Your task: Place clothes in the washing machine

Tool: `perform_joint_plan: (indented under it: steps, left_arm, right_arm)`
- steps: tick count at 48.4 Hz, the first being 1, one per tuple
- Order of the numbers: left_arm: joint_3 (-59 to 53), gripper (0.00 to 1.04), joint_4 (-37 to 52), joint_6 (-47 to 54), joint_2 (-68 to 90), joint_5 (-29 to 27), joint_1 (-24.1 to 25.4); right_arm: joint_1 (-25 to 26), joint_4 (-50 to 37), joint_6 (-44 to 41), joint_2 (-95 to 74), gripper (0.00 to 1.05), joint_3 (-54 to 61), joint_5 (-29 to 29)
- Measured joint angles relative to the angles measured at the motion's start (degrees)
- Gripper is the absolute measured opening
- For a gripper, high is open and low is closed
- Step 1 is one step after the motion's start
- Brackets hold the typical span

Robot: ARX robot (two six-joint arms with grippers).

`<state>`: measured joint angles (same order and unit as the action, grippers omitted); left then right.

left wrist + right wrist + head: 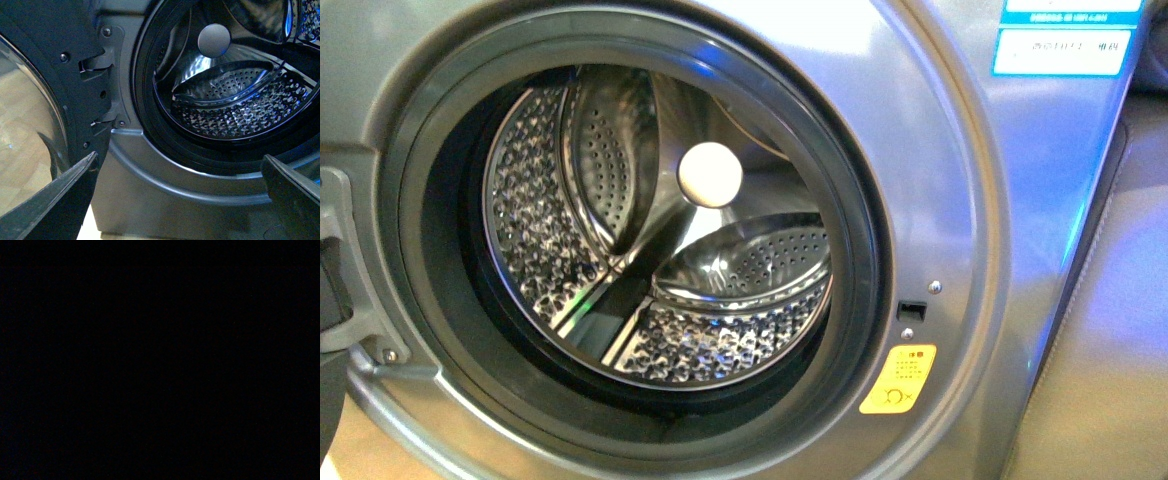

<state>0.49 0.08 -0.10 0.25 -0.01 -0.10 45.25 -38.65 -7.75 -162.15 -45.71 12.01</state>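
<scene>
Before the left gripper [180, 155], washing machine [165, 207]

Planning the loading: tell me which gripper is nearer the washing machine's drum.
Left, as far as shown: the left gripper sits open facing the drum. The right gripper is unseen, its wrist view dark, so unplaceable.

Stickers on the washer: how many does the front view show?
3. One yellow sticker lower right of the porthole; two blue-edged labels at the top right, one above the other, the upper cut by the frame. Others may lie out of view.
</scene>
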Motion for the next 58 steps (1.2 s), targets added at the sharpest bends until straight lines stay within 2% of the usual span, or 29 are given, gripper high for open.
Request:
perform_joint_plan:
  steps: [32, 58]
  left_arm:
    - [0.0, 0.98, 0.0, 0.0, 0.0, 0.0, 0.0]
    - [0.0, 0.98, 0.0, 0.0, 0.0, 0.0, 0.0]
  right_arm:
    - [0.6, 1.1, -0.7, -3.0, 0.97, -3.1, -1.6]
    - [2.5, -4.6, -1.8, 1.6, 0.25, 0.8, -4.6]
